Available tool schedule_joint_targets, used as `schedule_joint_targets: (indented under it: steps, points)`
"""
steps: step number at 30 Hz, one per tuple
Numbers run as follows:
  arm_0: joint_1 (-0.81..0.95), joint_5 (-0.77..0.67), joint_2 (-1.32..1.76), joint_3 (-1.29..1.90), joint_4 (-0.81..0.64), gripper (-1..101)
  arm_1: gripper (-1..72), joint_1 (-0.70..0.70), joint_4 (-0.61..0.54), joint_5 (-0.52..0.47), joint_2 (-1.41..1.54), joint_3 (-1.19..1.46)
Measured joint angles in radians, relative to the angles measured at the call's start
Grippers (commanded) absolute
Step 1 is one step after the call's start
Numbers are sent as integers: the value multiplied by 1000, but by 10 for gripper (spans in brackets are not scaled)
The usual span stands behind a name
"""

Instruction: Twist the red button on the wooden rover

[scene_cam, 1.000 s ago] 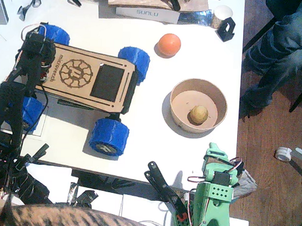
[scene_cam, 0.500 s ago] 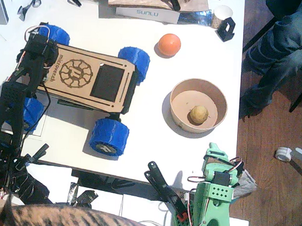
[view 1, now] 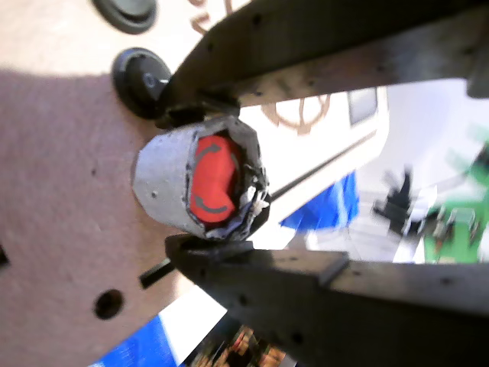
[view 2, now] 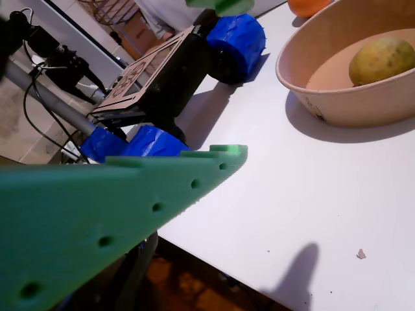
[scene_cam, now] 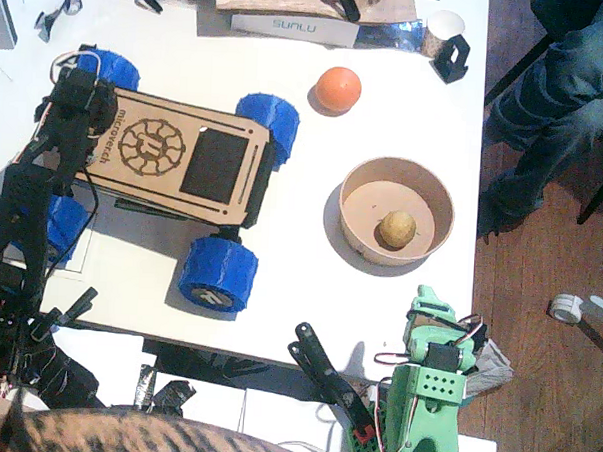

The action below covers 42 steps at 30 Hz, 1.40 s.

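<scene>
Left tool (view 1: 214, 241) pinching red button (view 1: 210, 182) at wooden rover (scene_cam: 174, 160) deck end; right tool (view 2: 227, 78) spread.

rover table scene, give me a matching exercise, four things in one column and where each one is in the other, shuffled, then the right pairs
Things:
1. red button
2. yellowish fruit
3. orange ball
4. right gripper

Places:
A. inside the wooden bowl
B. on bare table, beyond the bowl
C. over the table's near edge, holding nothing
D. between the left gripper's black jaws, on the wooden rover

Pairs: 1-D, 2-A, 3-B, 4-C
</scene>
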Motion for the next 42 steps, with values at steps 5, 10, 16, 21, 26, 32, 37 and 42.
schedule_joint_targets:
  steps: [5,10,16,21,26,32,37,42]
  points:
    - [25,81,-2,0,9,3,204,0,0,0,0,0]
    - [43,209,-6,0,9,3,204,0,0,0,0,0]
    - [49,373,-6,2,17,3,204,0,0,0,0,0]
    - [49,489,6,14,17,3,204,0,0,0,0,0]
    - [54,589,18,20,21,3,204,0,0,0,0,0]
    - [80,663,18,20,29,-6,204,0,0,0,0,0]
    - [101,687,23,21,12,-6,204,0,0,0,0,0]
    - [104,782,25,21,17,-6,204,0,0,0,0,0]
